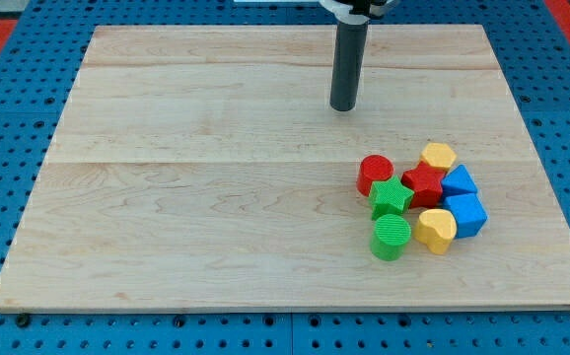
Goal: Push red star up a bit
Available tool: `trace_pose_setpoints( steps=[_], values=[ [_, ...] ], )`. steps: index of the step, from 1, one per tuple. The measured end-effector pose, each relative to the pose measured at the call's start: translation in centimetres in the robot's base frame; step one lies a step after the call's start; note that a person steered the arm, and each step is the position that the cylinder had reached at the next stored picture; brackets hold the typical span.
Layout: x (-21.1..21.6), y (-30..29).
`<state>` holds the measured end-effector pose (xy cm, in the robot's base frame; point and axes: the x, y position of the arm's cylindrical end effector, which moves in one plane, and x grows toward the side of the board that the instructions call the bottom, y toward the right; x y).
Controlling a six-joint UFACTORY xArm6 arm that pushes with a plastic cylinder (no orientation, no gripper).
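The red star (425,184) lies in a tight cluster of blocks at the view's lower right. It is close to the red cylinder (374,175) on its left and touches the green star (391,198) at its lower left, the yellow hexagon-like block (439,157) above it and a blue block (460,181) on its right. My tip (343,106) stands on the board above and to the left of the cluster, well apart from the red star.
A green cylinder (391,238), a yellow heart-shaped block (435,230) and a blue cube (466,214) sit at the bottom of the cluster. The wooden board (216,197) lies on a blue perforated table; its right edge is near the cluster.
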<state>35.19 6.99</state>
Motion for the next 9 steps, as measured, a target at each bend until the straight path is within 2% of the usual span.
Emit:
trace_pose_setpoints(
  steps=[8,9],
  values=[
    [-0.2,0.5],
    [1.7,1.9]
  ],
)
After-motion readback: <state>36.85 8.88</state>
